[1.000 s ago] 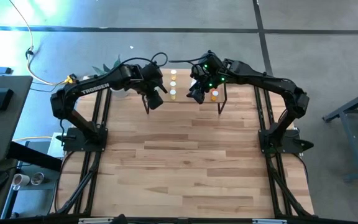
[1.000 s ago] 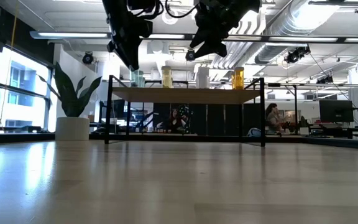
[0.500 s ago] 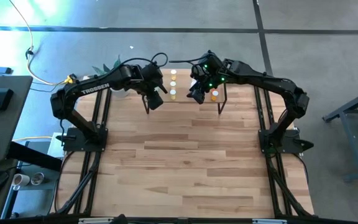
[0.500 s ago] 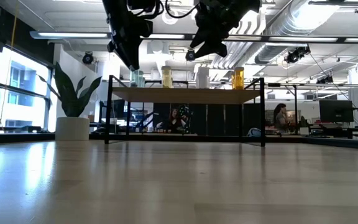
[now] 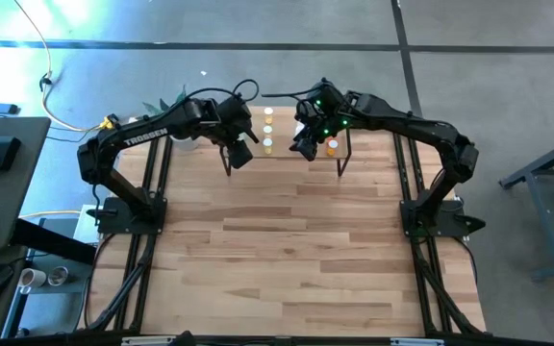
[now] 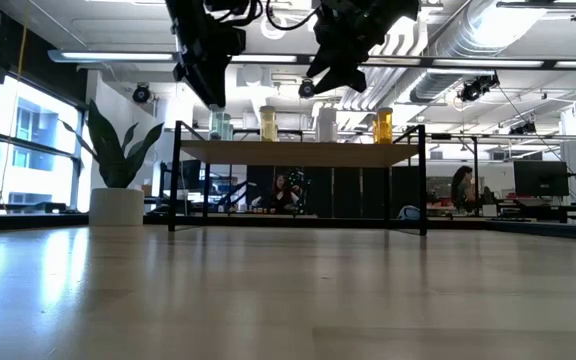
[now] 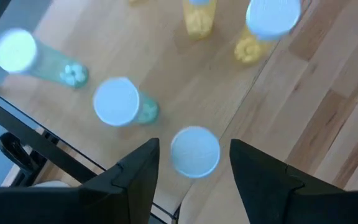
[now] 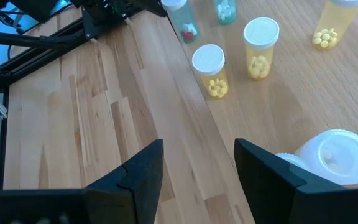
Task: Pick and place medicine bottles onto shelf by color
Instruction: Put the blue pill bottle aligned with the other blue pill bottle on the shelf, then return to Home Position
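Over the low wooden shelf on black legs (image 6: 298, 152), the left gripper (image 7: 191, 180) hangs half open above a pale-capped green bottle (image 7: 194, 151) (standing free); the right gripper (image 8: 197, 180) hovers parted, empty.

Directly below the left gripper (image 7: 188, 180), between its spread fingers: a capped bottle (image 7: 194, 151), blocking any straight drop. Just beside it, two green bottles (image 7: 120, 102) (close-set, little gap). Farther out, yellow bottles (image 7: 263, 28), with bare shelf (image 7: 185, 81) between. Beneath the right gripper (image 8: 197, 168), open tabletop (image 8: 104, 124); ahead, yellow bottles (image 8: 210, 68) and white caps (image 8: 334, 152) crowding the shelf.
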### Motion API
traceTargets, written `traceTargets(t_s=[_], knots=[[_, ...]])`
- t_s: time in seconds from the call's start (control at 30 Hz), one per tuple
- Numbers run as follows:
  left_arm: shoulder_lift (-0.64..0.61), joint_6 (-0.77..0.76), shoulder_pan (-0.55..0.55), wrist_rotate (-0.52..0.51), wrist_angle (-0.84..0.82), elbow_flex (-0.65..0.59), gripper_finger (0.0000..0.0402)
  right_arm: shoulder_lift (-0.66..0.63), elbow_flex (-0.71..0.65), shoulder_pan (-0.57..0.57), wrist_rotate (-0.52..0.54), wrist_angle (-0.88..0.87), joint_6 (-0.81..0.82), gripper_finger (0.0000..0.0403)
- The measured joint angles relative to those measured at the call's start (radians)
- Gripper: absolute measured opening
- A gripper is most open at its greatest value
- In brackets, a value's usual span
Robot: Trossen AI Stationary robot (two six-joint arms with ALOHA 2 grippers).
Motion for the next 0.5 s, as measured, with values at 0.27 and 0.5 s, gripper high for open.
traceTargets(t_s=[0.27, 0.5], knots=[[0.000, 0.037, 0.000, 0.000, -0.003, 0.097, 0.0189, 0.000, 0.000, 0.000, 0.000, 0.000, 0.003, 0.0187], [-0.033, 0.091, 0.000, 0.001, -0.022, 0.212, 0.0188, 0.000, 0.000, 0.005, 0.000, 0.000, 0.011, 0.0187]])
